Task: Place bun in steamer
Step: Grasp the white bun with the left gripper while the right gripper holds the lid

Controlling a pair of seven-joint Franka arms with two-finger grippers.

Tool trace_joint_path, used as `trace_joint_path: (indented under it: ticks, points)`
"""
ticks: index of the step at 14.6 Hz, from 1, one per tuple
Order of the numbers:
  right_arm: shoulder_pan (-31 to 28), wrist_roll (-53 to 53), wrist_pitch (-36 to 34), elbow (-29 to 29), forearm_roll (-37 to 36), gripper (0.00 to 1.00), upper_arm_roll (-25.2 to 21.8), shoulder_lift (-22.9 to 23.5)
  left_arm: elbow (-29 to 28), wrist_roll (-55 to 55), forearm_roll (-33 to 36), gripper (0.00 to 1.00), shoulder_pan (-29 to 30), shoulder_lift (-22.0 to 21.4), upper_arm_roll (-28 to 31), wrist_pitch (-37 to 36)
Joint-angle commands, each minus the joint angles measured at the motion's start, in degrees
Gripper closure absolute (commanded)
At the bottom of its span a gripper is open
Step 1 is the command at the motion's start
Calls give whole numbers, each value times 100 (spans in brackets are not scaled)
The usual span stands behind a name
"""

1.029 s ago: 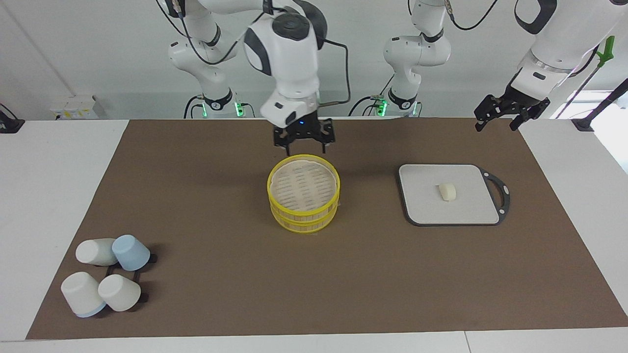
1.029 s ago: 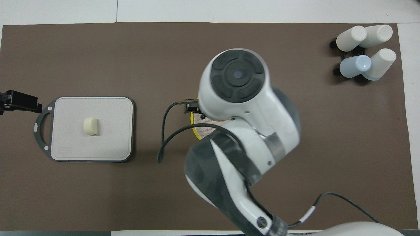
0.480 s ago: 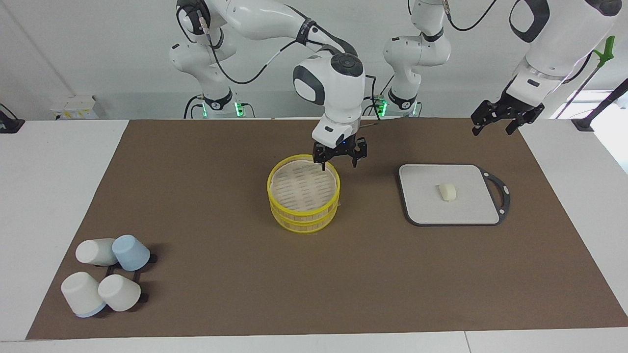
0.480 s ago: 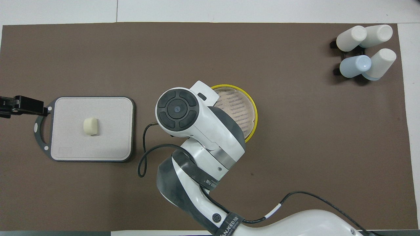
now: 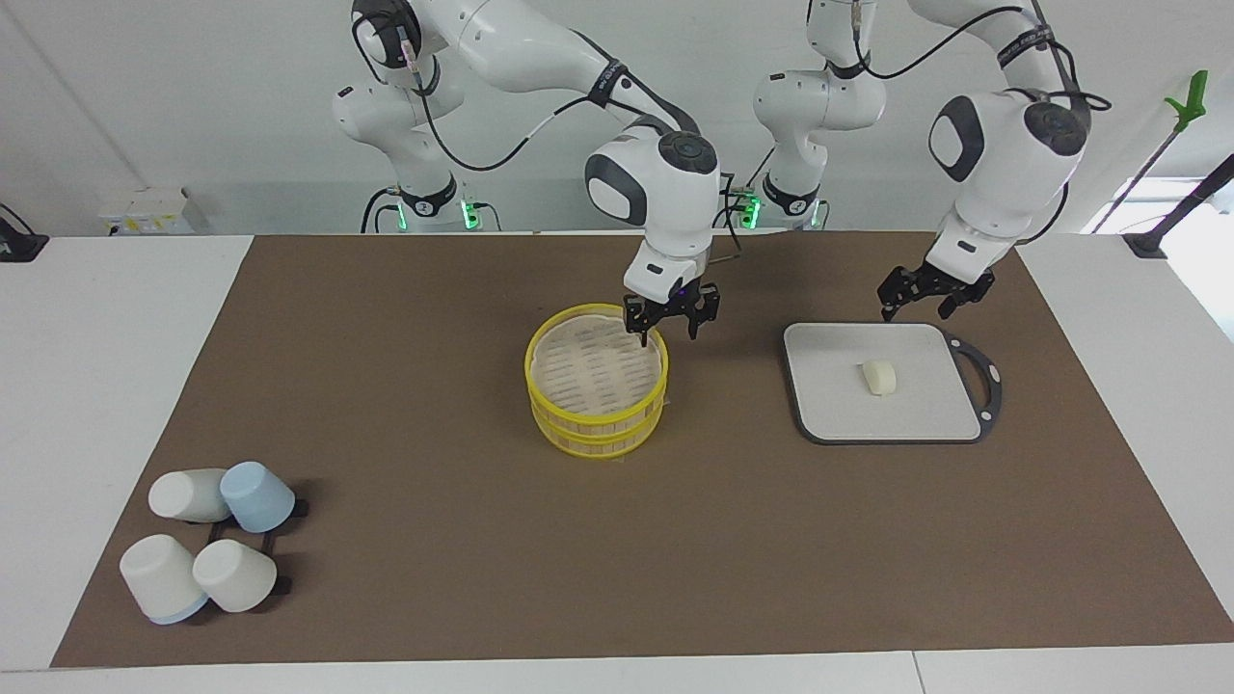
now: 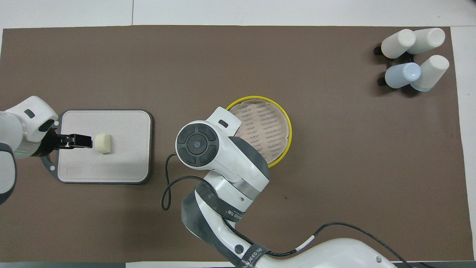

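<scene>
The steamer stands lidded under the right gripper, whose fingers straddle its yellow rim, spread. The grey board lies below the left gripper, spread above its edge, with the bun resting mid-board.

1. Smooth, matt, doughy bun.
2. Bamboo steamer, glossy yellow rims, woven pale lid.
3. Matt grey board.
4. Glossy white plastic arm shells.
5. Matt brown mat.
</scene>
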Motion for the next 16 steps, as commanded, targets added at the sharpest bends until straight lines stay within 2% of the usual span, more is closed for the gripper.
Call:
trace_joint_path:
  ticks: [1,4,7,12,13,15,16]
  points:
    - [-55,-107,193,-377,-77,20,0,-256,-643,73,117,0,-31,221,11,970]
    - [-143,-352,350,-535,-77,34,0,-292,-741,56,117,0,-5,766,11,1831]
    - [-196,-370,509,-588,-77,43,0,-300,-767,-14,117,0,-13,934,2,2053]
    - [-231,-362,624,-571,-77,51,-9,-274,-767,-6,117,2,-31,1075,2,2387]
    - [-231,-362,615,-571,-77,59,-9,-274,-767,-6,117,11,-31,1084,11,2405]
    - [-231,-362,615,-562,-69,84,0,-265,-715,-14,117,24,-22,1128,11,2423]
    - [-222,-362,615,-553,-60,93,0,-265,-706,-15,108,30,-22,1145,2,2432]
